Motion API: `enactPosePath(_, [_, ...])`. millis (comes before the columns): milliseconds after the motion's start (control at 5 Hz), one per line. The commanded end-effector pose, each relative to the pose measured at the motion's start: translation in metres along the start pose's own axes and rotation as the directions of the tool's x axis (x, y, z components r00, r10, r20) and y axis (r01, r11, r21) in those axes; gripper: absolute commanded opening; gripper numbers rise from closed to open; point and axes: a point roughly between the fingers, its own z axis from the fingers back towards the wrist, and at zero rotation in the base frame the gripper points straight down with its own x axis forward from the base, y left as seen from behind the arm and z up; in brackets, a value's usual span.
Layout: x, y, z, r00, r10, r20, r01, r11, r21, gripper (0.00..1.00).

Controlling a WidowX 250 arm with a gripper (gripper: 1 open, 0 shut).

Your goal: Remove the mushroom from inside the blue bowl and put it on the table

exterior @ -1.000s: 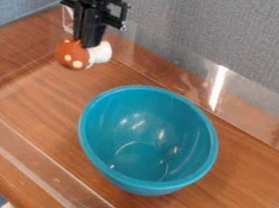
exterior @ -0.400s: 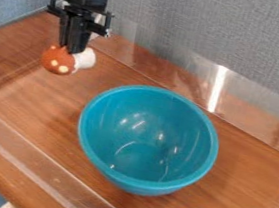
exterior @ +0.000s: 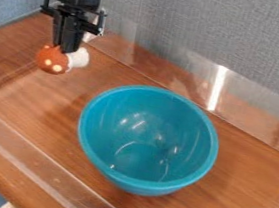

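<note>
Beneath the mushroom (exterior: 58,59), glossy brown wood-grain table (exterior: 48,98)

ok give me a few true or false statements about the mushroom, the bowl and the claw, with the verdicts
1. The mushroom is in the claw. True.
2. The blue bowl is lying upside down. False: it stands upright, with its open side facing up.
3. The mushroom's cap is plain, with no markings. False: it is orange with pale spots.
4. Nothing is inside the blue bowl. True.
5. The claw is over the inside of the bowl. False: it is off to one side, over the wooden table.
6. The blue bowl is larger than the mushroom. True.
</note>
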Motion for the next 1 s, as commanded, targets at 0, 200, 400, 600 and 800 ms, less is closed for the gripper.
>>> enactPosePath(0, [0.0, 0.01, 0.016, 0.998, 0.017, 0.053, -0.019, 1.0, 0.02, 0.0])
enactPosePath(200, [0.002, 0.016, 0.012, 0.999, 0.025, 0.046, -0.026, 1.0, 0.015, 0.0])
enactPosePath(400, [0.003, 0.023, 0.006, 0.999, 0.031, 0.037, -0.031, 0.999, 0.009, 0.0])
enactPosePath(600, [0.003, 0.028, 0.003, 0.999, 0.034, 0.032, -0.034, 0.999, 0.0, 0.0])
enactPosePath(800, [0.003, 0.032, 0.001, 0.999, 0.037, 0.03, -0.037, 0.999, -0.007, 0.0])
